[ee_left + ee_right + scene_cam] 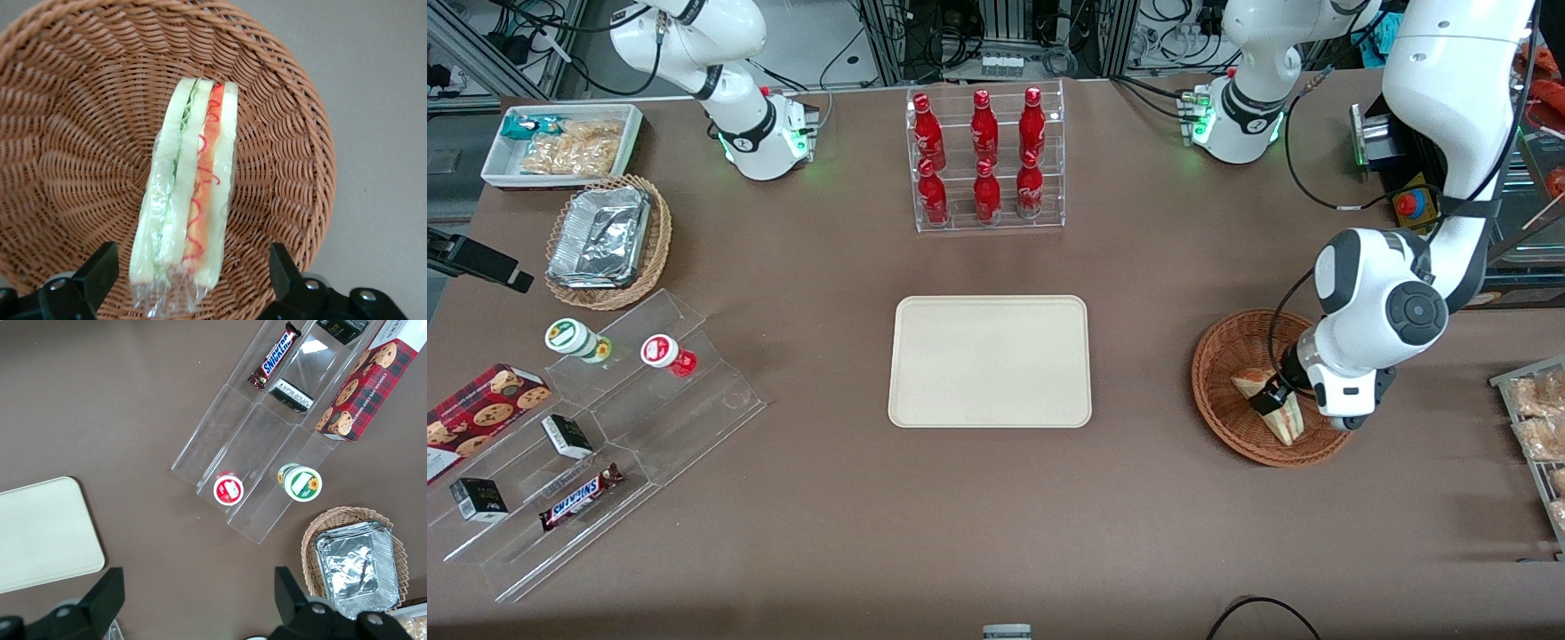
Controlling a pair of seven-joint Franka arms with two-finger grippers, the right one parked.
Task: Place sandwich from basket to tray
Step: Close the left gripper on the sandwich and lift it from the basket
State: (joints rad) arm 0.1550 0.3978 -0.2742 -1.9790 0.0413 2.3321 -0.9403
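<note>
A plastic-wrapped sandwich [193, 173] with white bread and a red-orange filling lies in the round reddish-brown wicker basket [73, 153]. My left gripper [193, 259] is above the basket, open, with one finger on each side of the sandwich's wide end and a gap on both sides. In the front view the gripper [1270, 397] covers the middle of the sandwich [1286, 425] inside the basket [1213, 356], toward the working arm's end of the table. The cream-beige tray [989, 360] lies bare at the table's middle, beside the basket.
A clear rack of red bottles [985, 158] stands farther from the front camera than the tray. A wire rack of bagged pastries [1538, 418] sits at the table edge by the basket. Toward the parked arm's end are an acrylic snack stand [605, 427] and a tan basket of foil containers [605, 240].
</note>
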